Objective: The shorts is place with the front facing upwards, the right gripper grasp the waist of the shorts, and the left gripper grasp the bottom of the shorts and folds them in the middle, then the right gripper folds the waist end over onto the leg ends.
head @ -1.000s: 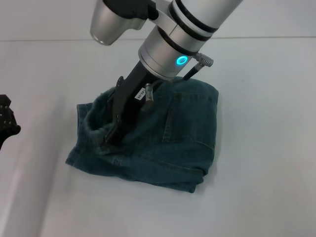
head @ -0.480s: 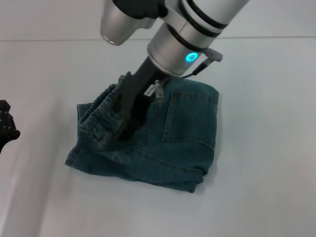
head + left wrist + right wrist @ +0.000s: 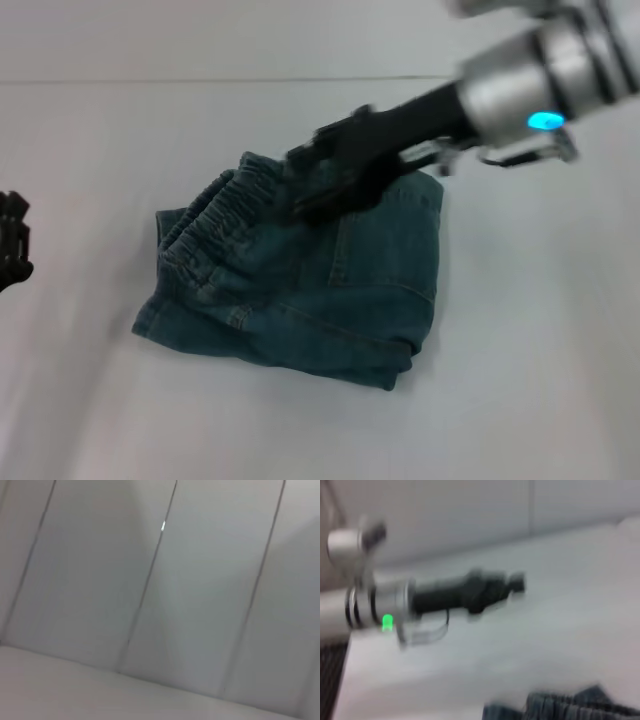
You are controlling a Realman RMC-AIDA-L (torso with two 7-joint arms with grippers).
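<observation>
The shorts [image 3: 300, 290], dark blue denim, lay folded into a compact bundle on the white table [image 3: 540, 380], a little left of the middle of the head view. The waist [image 3: 215, 215], a ruffled elastic band, lay on top along the bundle's left and far side, and a stitched back pocket faced up on the right half. The leg ends could not be picked out; they appeared to lie beneath the folded layers.

The right gripper [image 3: 305, 185] hung over the far edge of the shorts, near the waist, its black body reaching in from the right under the silver wrist with the blue light. It was blurred, its fingers spread, and I cannot tell whether it touched the fabric.

The left gripper [image 3: 12, 240] sat at the left edge of the head view, well apart from the shorts; its fingers were nearly closed.

In the right wrist view, a strip of the gathered denim showed at the edge, with the other arm farther off.
</observation>
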